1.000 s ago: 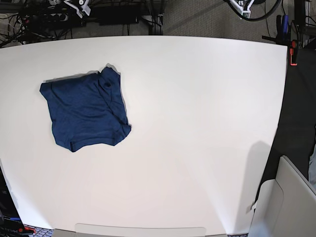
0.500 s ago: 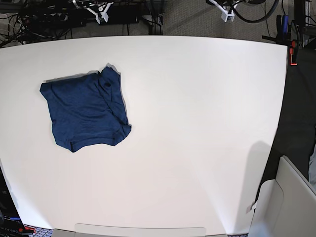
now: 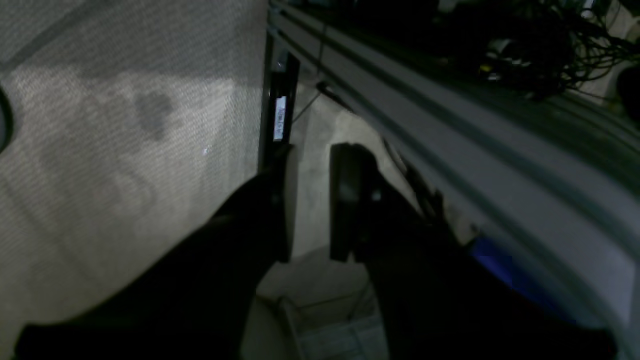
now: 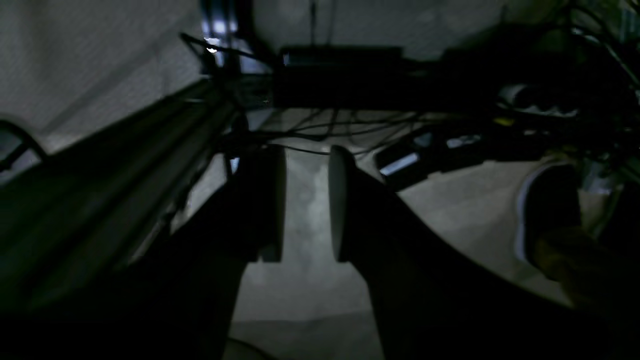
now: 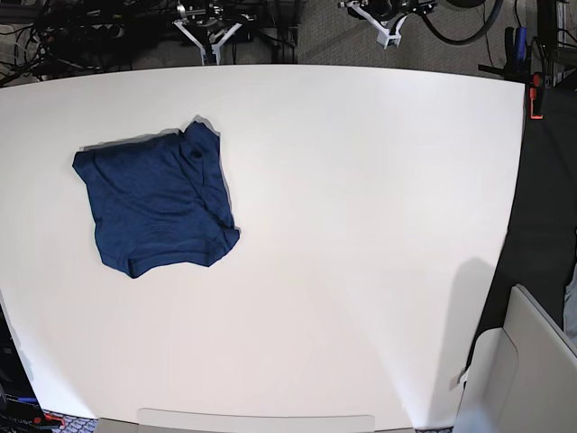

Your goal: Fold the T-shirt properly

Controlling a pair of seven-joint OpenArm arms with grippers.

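T-shirt (image 5: pixel 158 206) lies on the white bench (image 5: pixel 361 225), toward the side served by the right arm. It is already a compact, roughly square bundle, nothing else touching it. The outline is not clean: near edge rounded and lumpy, one corner bulging, a ridge running down the middle.

Both arms sit beyond the far edge of the bench, well apart from the cloth. Right claw (image 4: pixel 306 202): jaws parted by a narrow gap, bare floor visible between them, nothing held. Left claw (image 3: pixel 307 202): same, a narrow gap, empty, with floor and frame rails (image 3: pixel 450 125) behind. In the base view only the white tips of the right claw (image 5: pixel 209 36) and left claw (image 5: pixel 383 27) show at the top edge.

Risks from here, as judged:
- If the fold counts as done, the lumpy edge and centre ridge may fail "properly"; trapped layers underneath would be the cause.
- If a claw comes in to tidy, a pinch through several layers could drag the whole bundle and undo the fold.
- The narrow jaw gap may push cloth ahead rather than take it.
- Cables (image 4: pixel 350 130) and rails crowd both claws; a careless swing could snag.
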